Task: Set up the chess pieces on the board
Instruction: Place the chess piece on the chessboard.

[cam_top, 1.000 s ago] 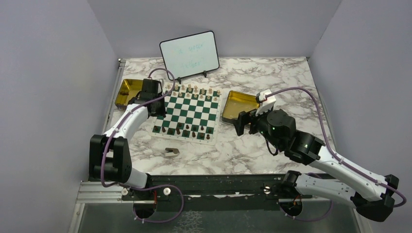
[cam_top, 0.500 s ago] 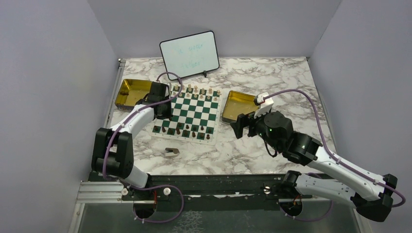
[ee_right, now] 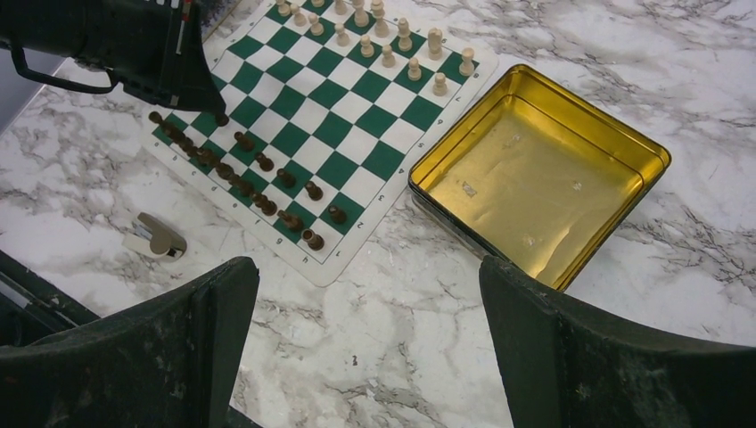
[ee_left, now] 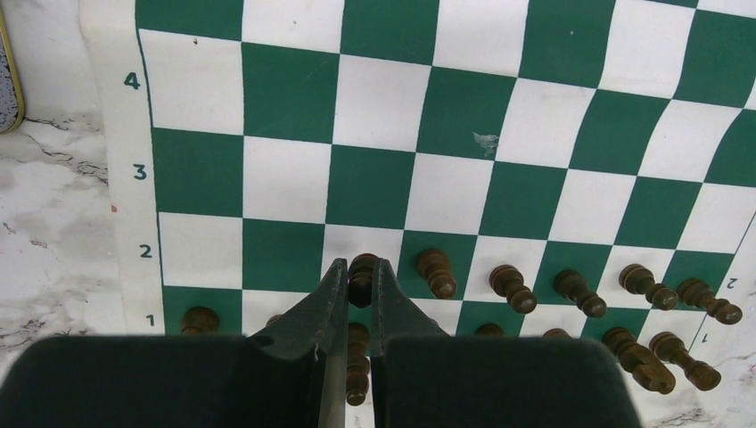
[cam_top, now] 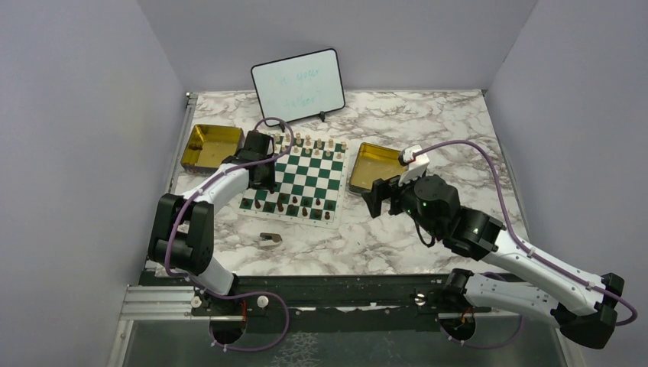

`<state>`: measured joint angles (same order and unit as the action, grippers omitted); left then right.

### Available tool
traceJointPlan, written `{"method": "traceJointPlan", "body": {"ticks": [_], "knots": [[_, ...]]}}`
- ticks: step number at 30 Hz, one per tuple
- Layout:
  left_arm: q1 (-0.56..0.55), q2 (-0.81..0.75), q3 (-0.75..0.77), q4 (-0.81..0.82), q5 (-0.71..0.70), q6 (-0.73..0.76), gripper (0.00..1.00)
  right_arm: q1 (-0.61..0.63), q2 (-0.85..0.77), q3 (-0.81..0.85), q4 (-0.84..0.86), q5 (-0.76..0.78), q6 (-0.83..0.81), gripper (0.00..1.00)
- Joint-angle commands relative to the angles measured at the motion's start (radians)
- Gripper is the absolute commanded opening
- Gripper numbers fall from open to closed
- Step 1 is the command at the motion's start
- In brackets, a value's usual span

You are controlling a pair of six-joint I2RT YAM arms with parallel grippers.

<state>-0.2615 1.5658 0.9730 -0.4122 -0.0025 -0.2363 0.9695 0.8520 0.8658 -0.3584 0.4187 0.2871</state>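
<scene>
left gripper [ee_left: 359, 266] clenched on a dark pawn [ee_left: 362, 280], over the second row by the near left corner of the board [ee_left: 374, 116]. cannot tell if the pawn's base touches.

dark pieces [ee_left: 571, 294] line the near edge, light pieces [cam_top: 309, 142] the far edge.

step, as judged: seating this pawn. next: lower straight, release, lift clear of neighbours. the two second-row squares toward the left edge lack pawns.

right gripper [ee_right: 364, 267] spread wide, empty, over the table beside the empty tin [ee_right: 535, 169].
</scene>
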Motion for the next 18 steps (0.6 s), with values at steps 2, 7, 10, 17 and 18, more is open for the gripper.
{"method": "traceJointPlan", "body": {"ticks": [2,7,10,17,18], "knots": [[-0.012,-0.005,-0.016,0.013,-0.042,-0.012,0.06,0.003,-0.002,0.005,0.038,0.034,-0.016,1.0],[-0.013,-0.014,-0.029,0.013,-0.041,-0.009,0.06,0.003,-0.008,0.006,0.037,0.039,-0.02,1.0],[-0.013,-0.019,-0.041,0.015,-0.043,-0.011,0.06,0.003,-0.008,0.008,0.035,0.04,-0.02,1.0],[-0.014,-0.014,-0.047,0.033,-0.039,-0.011,0.06,0.003,-0.008,0.012,0.033,0.04,-0.023,1.0],[-0.015,-0.012,-0.048,0.039,-0.04,-0.009,0.06,0.003,-0.008,0.013,0.034,0.04,-0.023,1.0]]}}
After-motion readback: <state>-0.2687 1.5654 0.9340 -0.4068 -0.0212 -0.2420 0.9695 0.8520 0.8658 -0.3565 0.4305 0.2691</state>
